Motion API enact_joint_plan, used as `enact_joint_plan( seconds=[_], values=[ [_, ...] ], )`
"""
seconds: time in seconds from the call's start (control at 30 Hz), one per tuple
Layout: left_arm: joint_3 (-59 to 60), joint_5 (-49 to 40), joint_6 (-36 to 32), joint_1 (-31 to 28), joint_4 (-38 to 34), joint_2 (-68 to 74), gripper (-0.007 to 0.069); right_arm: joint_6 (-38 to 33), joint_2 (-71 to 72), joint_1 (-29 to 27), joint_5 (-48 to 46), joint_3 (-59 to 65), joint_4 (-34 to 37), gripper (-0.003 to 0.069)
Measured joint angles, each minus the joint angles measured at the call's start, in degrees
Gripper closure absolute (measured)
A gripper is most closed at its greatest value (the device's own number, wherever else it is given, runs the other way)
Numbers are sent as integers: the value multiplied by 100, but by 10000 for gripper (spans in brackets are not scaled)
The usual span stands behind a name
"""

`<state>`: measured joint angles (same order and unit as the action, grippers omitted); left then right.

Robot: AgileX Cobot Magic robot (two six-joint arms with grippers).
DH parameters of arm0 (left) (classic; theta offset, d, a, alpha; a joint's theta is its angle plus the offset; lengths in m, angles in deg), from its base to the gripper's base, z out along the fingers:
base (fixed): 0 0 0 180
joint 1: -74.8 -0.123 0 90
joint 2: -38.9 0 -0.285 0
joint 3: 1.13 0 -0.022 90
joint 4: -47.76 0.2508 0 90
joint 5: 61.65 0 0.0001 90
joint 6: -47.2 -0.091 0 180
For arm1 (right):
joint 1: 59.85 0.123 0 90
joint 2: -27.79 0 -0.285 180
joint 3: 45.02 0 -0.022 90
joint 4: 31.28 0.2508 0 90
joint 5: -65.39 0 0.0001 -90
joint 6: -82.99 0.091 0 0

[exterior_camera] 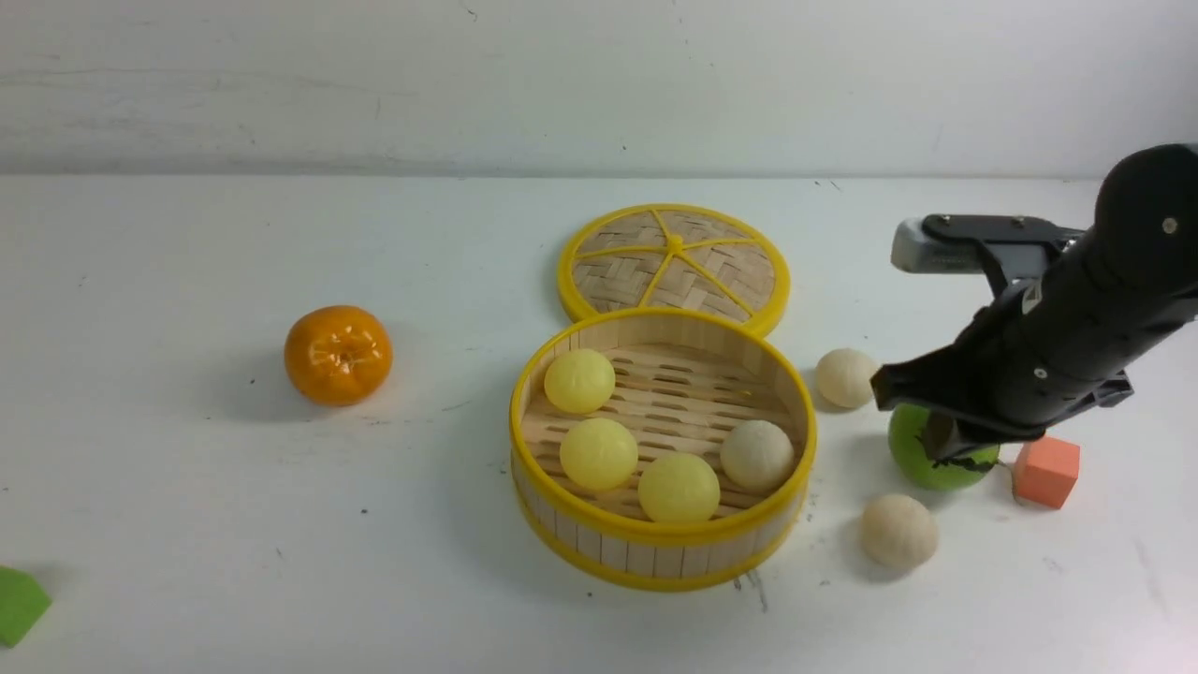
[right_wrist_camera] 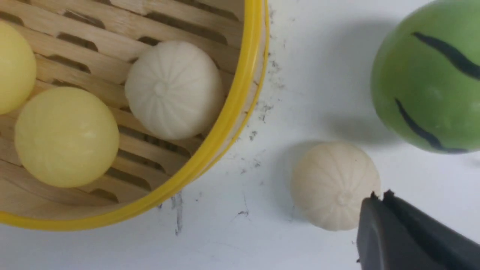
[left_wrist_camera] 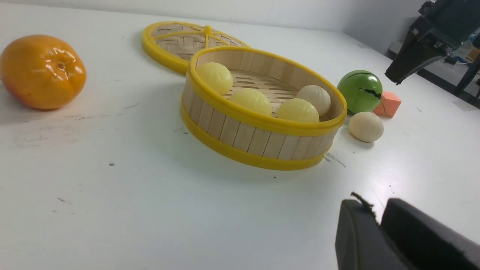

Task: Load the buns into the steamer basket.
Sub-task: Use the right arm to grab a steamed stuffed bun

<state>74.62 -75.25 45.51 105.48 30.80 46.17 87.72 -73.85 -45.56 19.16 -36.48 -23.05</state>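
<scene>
The steamer basket (exterior_camera: 655,554) stands at the centre of the front view on the white tabletop (exterior_camera: 187,524). Four buns lie inside it: three yellow buns (exterior_camera: 598,453) toward its left and lower part, and one cream bun (exterior_camera: 756,455) by its right wall. Two more cream ones lie on the tabletop right of the basket. The upper bun (exterior_camera: 845,377) is just beside the rim, and the lower bun (exterior_camera: 898,531) is near the wall. Further right sit a green ball (exterior_camera: 936,476) with black stripes and, just beside it, an orange cube (exterior_camera: 1046,472). The woven lid (exterior_camera: 674,262) lies flat above the basket in the frame, its lower edge hidden by the rim. A tangerine (exterior_camera: 338,355) sits well apart at the left, and a green block (exterior_camera: 19,604) is at the lower left corner.

The right claw (exterior_camera: 913,412) hangs over the green ball and partly hides it. Its jaws are pressed together with nothing between them, and the left wrist view shows it clear of the tabletop. The left claw (left_wrist_camera: 377,210) shows at the lower right of its own wrist view, over bare tabletop. Its fingers lie side by side, and whether a slit separates them cannot be told.

The basket has upright wooden slats, yellow rims and a slotted bamboo floor. The yellow buns are smooth with a slight sheen. The cream ones are matte, with fine pleats radiating from a centre dimple. The tangerine and the green ball are glossy.
</scene>
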Motion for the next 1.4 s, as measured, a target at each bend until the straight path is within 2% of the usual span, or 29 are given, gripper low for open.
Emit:
enact_joint_plan(
  seconds=[0.2,0.3,0.33,0.47,0.63,0.93,1.03,1.2,1.4],
  values=[
    [0,0,0,0,0,0,531,105,-170,0,-131,0,0,653],
    [0,0,0,0,0,0,525,211,-438,0,-82,0,0,587],
    [0,0,0,0,0,0,525,211,-438,0,-76,0,0,587],
    [0,0,0,0,0,0,523,234,-790,0,136,0,6,447],
    [0,0,0,0,0,0,522,239,-915,0,235,0,17,403],
    [0,0,0,0,0,0,512,239,-1117,0,318,0,17,455],
    [0,0,0,0,0,0,510,239,-1131,0,318,0,17,510],
    [0,0,0,0,0,0,503,182,-1131,0,312,0,6,648],
    [0,0,0,0,0,0,499,139,-743,0,-17,-117,87,657]
  ],
)
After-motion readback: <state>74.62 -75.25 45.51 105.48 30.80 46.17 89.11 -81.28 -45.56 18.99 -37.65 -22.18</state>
